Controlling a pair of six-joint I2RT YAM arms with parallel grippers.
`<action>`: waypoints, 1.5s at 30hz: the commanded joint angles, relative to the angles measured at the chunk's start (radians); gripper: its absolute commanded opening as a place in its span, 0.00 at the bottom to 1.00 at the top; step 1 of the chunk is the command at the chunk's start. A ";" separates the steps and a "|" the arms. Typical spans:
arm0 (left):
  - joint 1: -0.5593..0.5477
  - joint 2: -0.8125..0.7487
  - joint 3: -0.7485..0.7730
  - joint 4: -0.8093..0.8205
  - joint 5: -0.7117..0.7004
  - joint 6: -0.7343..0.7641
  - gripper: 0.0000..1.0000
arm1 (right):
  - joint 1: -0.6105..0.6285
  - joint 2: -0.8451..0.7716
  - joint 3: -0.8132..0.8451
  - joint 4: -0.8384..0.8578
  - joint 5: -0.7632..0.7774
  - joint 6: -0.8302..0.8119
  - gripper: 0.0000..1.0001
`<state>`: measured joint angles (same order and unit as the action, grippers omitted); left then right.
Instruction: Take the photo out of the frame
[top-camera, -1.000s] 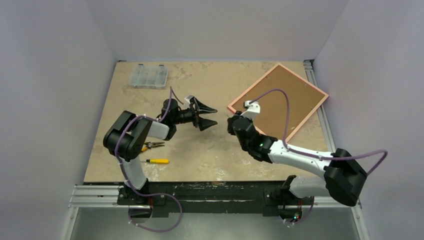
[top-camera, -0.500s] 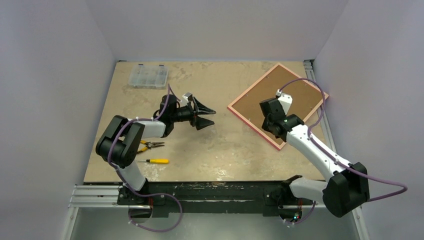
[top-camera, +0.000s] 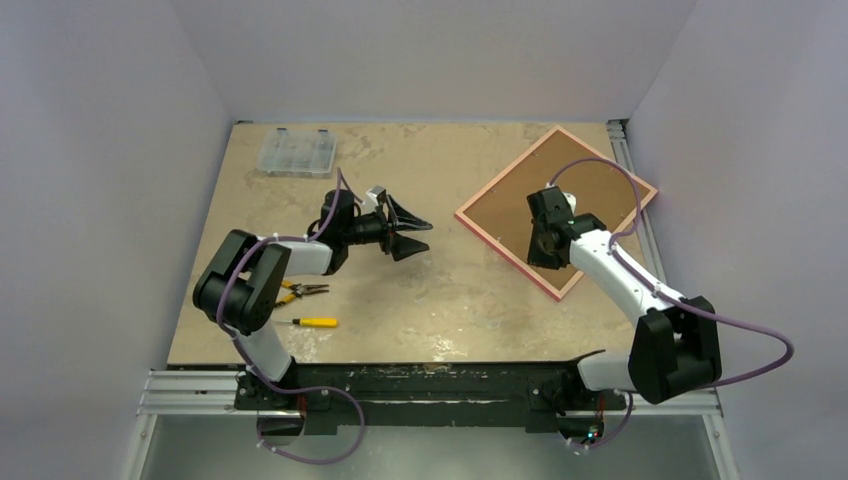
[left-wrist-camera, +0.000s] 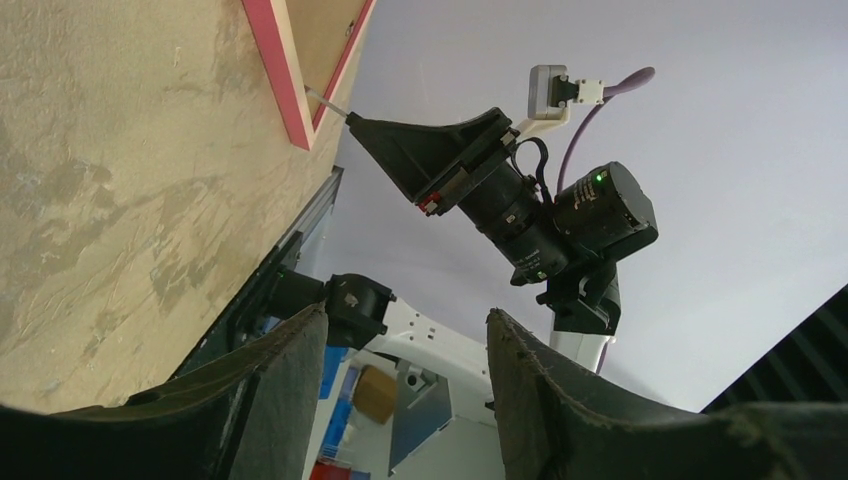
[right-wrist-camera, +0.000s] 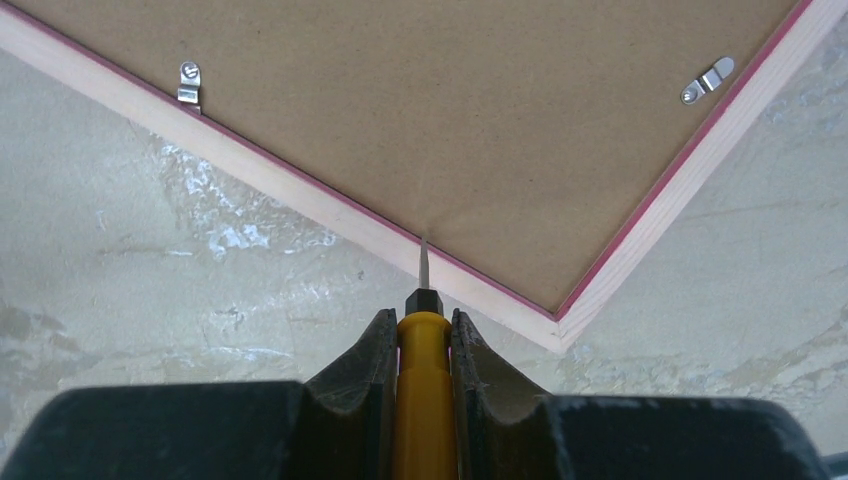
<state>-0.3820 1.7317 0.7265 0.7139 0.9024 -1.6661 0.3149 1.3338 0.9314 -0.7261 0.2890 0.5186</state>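
Note:
The pink frame (top-camera: 507, 170) lies face down at the back right, showing the photo's brown board back (top-camera: 590, 190); the sunset side is hidden. My right gripper (top-camera: 545, 255) hovers over the frame's near-left edge, shut on a yellow screwdriver (right-wrist-camera: 425, 380). In the right wrist view the gripper (right-wrist-camera: 424, 318) holds the metal tip at the seam between the board (right-wrist-camera: 480, 130) and the frame's rim (right-wrist-camera: 300, 195). Two metal clips (right-wrist-camera: 188, 80) (right-wrist-camera: 706, 82) sit on the board's edges. My left gripper (top-camera: 415, 237) is open and empty mid-table, also in its wrist view (left-wrist-camera: 405, 330).
A clear plastic organiser box (top-camera: 295, 152) stands at the back left. Pliers (top-camera: 302, 291) and a second yellow screwdriver (top-camera: 315, 322) lie near the left arm's base. The frame's corner (left-wrist-camera: 285, 75) shows in the left wrist view.
My right arm swung right from the frame's left corner and turned, so its gripper now points down at the frame's near-left edge. The left gripper barely moved.

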 joint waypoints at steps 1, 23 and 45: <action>-0.006 0.003 0.027 0.058 0.020 -0.013 0.57 | -0.002 0.007 0.045 -0.002 -0.116 -0.074 0.00; -0.011 -0.008 0.044 -0.117 -0.001 0.105 0.56 | 0.171 0.002 -0.032 0.081 -0.390 -0.079 0.00; -0.262 0.096 0.310 -0.867 -0.174 0.580 0.52 | 0.212 -0.132 -0.042 -0.105 0.013 0.125 0.00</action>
<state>-0.5877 1.7973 0.9920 -0.1188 0.7414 -1.1385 0.5430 1.2110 0.8906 -0.7761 0.2436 0.6209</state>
